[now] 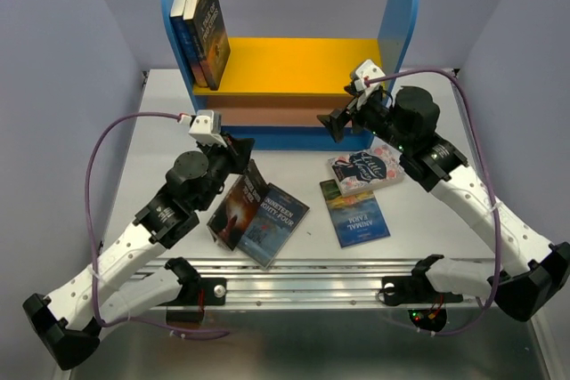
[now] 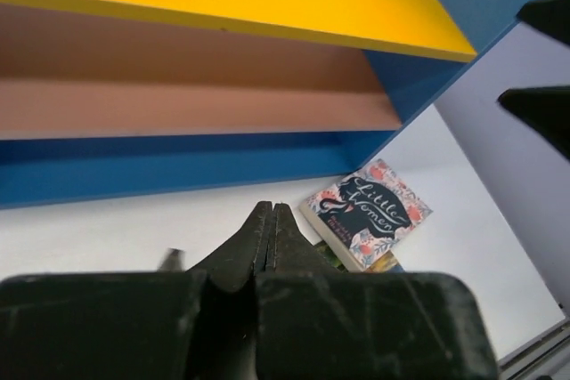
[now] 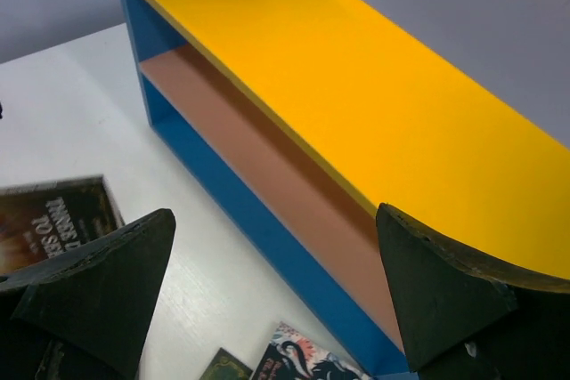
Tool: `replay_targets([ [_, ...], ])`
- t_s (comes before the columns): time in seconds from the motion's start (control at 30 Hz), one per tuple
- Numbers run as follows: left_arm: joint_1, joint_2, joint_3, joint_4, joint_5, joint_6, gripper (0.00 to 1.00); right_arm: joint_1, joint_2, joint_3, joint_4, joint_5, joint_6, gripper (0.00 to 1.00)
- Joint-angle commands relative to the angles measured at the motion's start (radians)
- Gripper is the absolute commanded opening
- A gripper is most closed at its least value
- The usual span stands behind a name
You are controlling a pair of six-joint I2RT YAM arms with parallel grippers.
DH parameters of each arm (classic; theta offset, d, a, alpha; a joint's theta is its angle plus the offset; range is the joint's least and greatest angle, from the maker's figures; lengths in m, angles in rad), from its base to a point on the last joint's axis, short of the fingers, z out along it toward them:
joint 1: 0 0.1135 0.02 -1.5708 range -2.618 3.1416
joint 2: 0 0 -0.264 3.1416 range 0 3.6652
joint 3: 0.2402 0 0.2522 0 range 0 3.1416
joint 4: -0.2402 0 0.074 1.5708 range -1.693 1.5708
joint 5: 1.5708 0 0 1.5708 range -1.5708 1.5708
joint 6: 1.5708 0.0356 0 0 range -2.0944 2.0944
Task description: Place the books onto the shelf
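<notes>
**Shelf** (image 1: 294,60): stands at the far side of the table (image 1: 160,131). It has blue round-topped side panels, a yellow upper board, a pinkish lower board and a blue base.

**Two upright books** (image 1: 200,28): on the yellow board, leaning against the left panel.

**Brown-covered book** (image 1: 237,209): on the table in front of the left arm, tilted, its edge against the Nineteen Eighty-Four paperback (image 1: 280,224).

**Little Women paperback** (image 1: 367,169): lies flat near the shelf's right end, partly on top of the Animal Farm paperback (image 1: 354,213), which is nearer the arms.

**Left gripper** (image 1: 239,150): over the far end of the brown-covered book. Its jaws are pressed together, and the wrist view shows nothing between them.

**Right gripper** (image 1: 341,117): in front of the shelf's lower right part, above the Little Women paperback. Its jaws are spread wide and hold nothing.
</notes>
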Motion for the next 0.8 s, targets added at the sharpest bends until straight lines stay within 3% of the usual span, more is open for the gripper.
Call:
replay_targets([
  [0.0,-0.011,0.014,0.019,0.066,0.042,-0.008,0.0,-0.004,-0.01,-0.024,0.007,-0.058,0.081,1.0],
  [0.07,-0.011,0.06,0.01,-0.007,0.056,-0.045,0.0,-0.004,-0.002,-0.031,0.007,-0.046,0.168,1.0],
  [0.13,-0.011,0.091,0.003,-0.066,0.032,-0.103,0.0,-0.004,0.001,-0.076,0.026,-0.148,0.184,1.0],
  [0.2,-0.011,0.086,-0.005,-0.066,-0.005,-0.117,0.0,-0.004,0.012,-0.1,0.041,-0.242,0.126,1.0],
  [0.23,-0.01,0.077,-0.001,-0.078,-0.049,-0.143,0.0,-0.004,0.025,-0.12,0.029,-0.37,0.07,1.0],
  [0.3,-0.003,0.074,0.024,-0.19,-0.192,-0.247,0.0,-0.004,0.039,-0.134,0.013,-0.445,-0.032,1.0],
  [0.33,0.003,0.078,0.056,-0.278,-0.227,-0.281,0.17,-0.004,0.056,-0.148,0.039,-0.44,-0.019,1.0],
  [0.37,0.003,0.08,0.07,-0.317,-0.298,-0.362,0.7,-0.004,0.07,-0.146,0.082,-0.428,0.039,1.0],
  [0.4,0.006,0.084,0.082,-0.342,-0.318,-0.388,0.96,-0.004,0.114,-0.139,0.089,-0.426,0.061,1.0],
  [0.47,0.042,0.094,0.081,-0.377,-0.33,-0.427,0.99,-0.004,0.18,-0.091,0.089,-0.457,0.116,1.0],
  [0.57,0.169,0.141,0.064,-0.429,-0.231,-0.514,0.99,-0.004,0.348,-0.034,0.105,-0.515,0.285,1.0],
  [0.6,0.298,0.155,0.049,-0.436,-0.156,-0.539,0.99,0.01,0.389,-0.007,0.156,-0.515,0.369,1.0],
  [0.7,0.525,0.19,-0.046,-0.416,-0.032,-0.593,0.99,0.083,0.519,0.042,0.205,-0.444,0.429,1.0],
  [0.77,0.593,0.209,-0.114,-0.384,-0.004,-0.629,0.99,0.134,0.588,0.09,0.196,-0.342,0.425,1.0],
])
